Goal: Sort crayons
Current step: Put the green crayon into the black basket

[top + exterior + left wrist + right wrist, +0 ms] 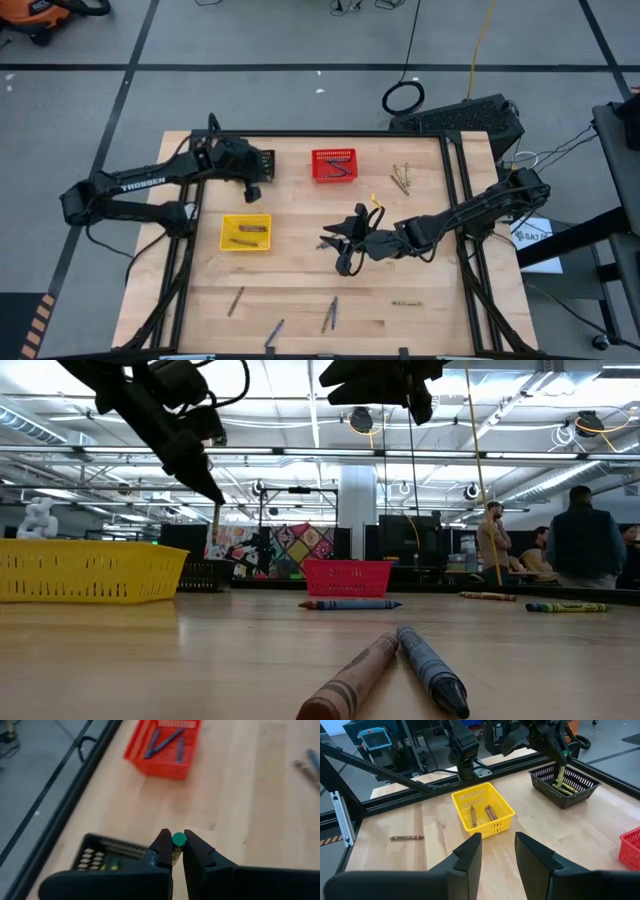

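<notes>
— Two grippers are yours; what are they doing?

— My left gripper (pixel 173 851) is clamped on a green crayon (pixel 178 840), which stands upright between the dark fingers with its round flat end showing. It hangs just above the black basket (pixel 564 785) at the desk's far left corner. My right gripper (pixel 497 851) hovers over the middle of the desk with its fingers spread and nothing between them.

— What do the baskets look like?

— All three are small rectangular plastic ones with slotted walls. The black one holds yellow-green crayons. The red basket (pixel 333 165), by the far edge, holds blue ones lying crossed. The yellow basket (pixel 245 232), toward the left side, holds three brown ones, two of them side by side.

— And the loose crayons?

— They are thin paper-wrapped sticks with blunt cone tips, lying flat on the pale wooden desk (pixel 300 280). Several yellow-green ones (pixel 402 178) lie in a cluster near the far right corner, and another (pixel 406 303) lies alone toward the near right. A brown one (pixel 235 300) lies near the near left, a blue one (pixel 274 333) at the near edge, and a brown and blue pair (pixel 330 314) lies touching beside it.
</notes>
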